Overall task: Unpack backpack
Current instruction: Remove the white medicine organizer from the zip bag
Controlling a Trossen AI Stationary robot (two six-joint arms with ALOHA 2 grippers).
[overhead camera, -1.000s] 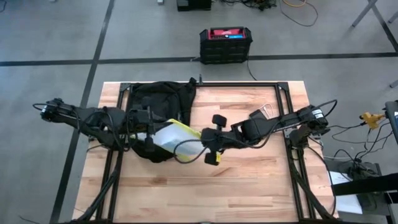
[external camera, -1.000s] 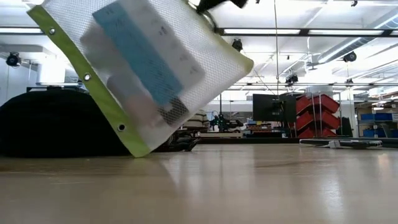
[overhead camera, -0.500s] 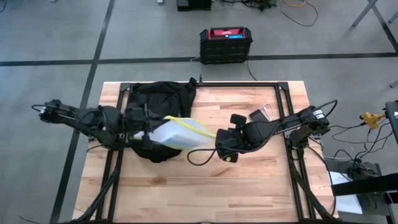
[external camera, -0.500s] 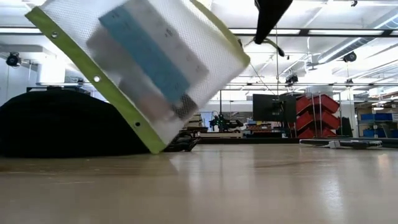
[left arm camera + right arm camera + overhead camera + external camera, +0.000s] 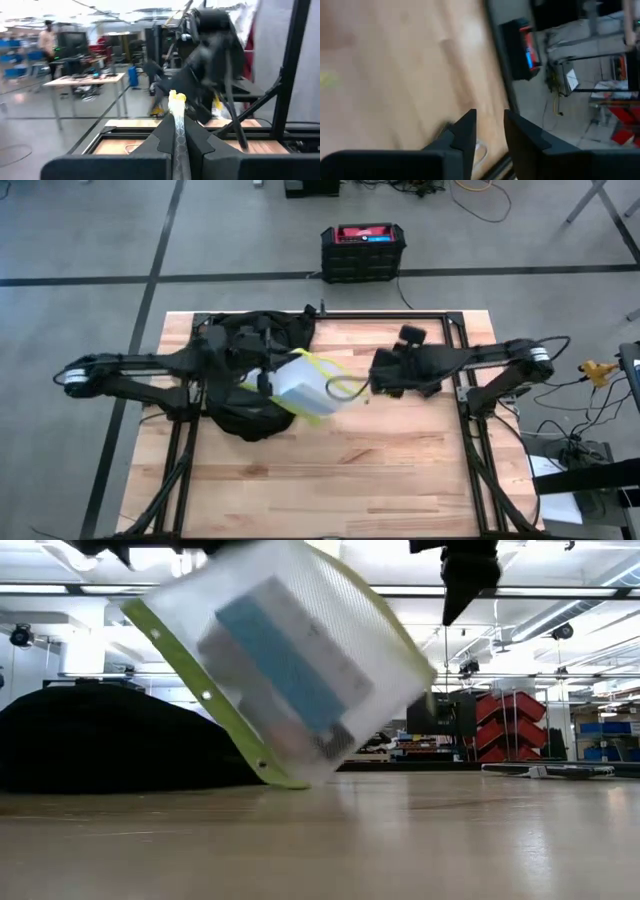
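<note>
- Backpack point(image 5: 258, 345) — black fabric, slumped flat — lies on the far left part of the wooden table point(image 5: 400, 470), against the black frame rail at the table's far edge; in the low view it shows as a dark mound point(image 5: 110, 740) on the tabletop behind the pouch.
- Left gripper point(image 5: 262, 375) reaches in from the left side and sits over the backpack's far half, its fingers clenched on the edge of a white mesh pouch point(image 5: 305, 385) with a yellow-green border.
- From the left wrist camera, the two dark fingers point(image 5: 162, 137) stand pressed almost together, with the thin yellow-green hem point(image 5: 177, 125) pinched upright between them.
- Pouch hangs tilted above the table just beside the backpack's right edge; the low view shows it clear of the wood, a blue-and-white item point(image 5: 285, 675) visible through the mesh and small snaps along the green border.
- Right gripper point(image 5: 376, 377) hovers over the far middle of the table, just right of the pouch and apart from it — nothing is in its grasp.
- In the right wrist view its fingers point(image 5: 467, 132) stand slightly parted with bare wood showing through the narrow gap.
- A black-and-red box point(image 5: 362, 252) stands on the floor beyond the table's far edge.
</note>
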